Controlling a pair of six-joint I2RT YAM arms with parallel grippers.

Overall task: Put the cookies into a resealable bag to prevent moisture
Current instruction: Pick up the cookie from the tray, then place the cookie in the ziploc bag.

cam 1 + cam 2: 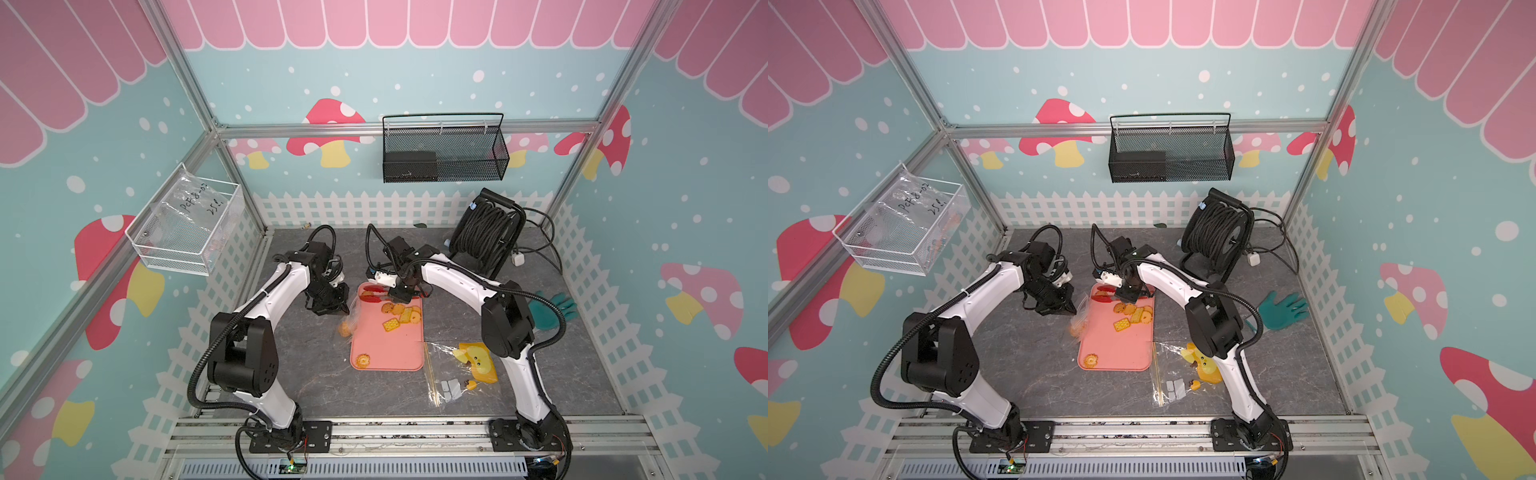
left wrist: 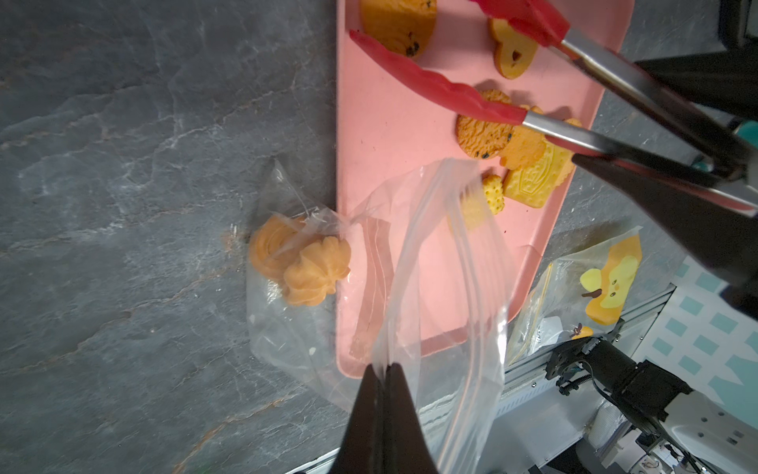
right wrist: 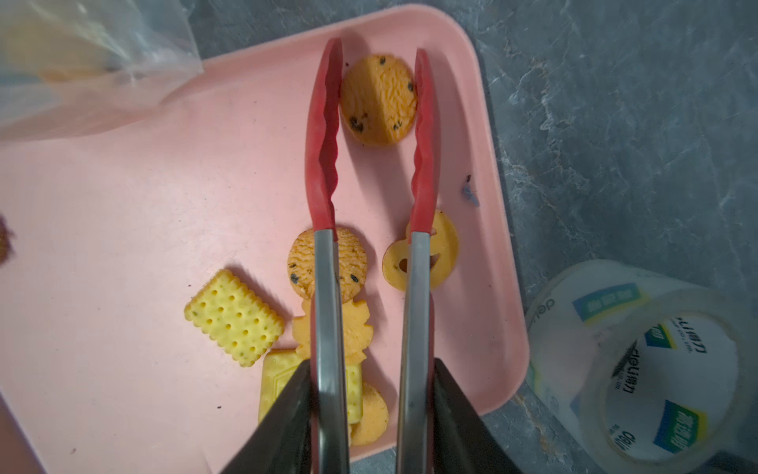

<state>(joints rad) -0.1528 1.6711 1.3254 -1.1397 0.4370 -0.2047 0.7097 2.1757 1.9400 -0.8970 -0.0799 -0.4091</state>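
While the left fingers (image 2: 365,414) are clamping tight on the rim of the resealable bag (image 2: 443,262), holding it up beside the pink tray (image 3: 143,184), the right fingers (image 3: 283,418) are squeezing red-tipped tongs (image 3: 324,164) half-closed astride one chocolate-chip cookie (image 3: 379,102). The cookies (image 3: 234,318) are looking light, rigid and likely crumbly, best nipped across their edges; the bag film is limp and slippery. Two are lying bagged on the tabletop (image 2: 123,164), eight on the tray.
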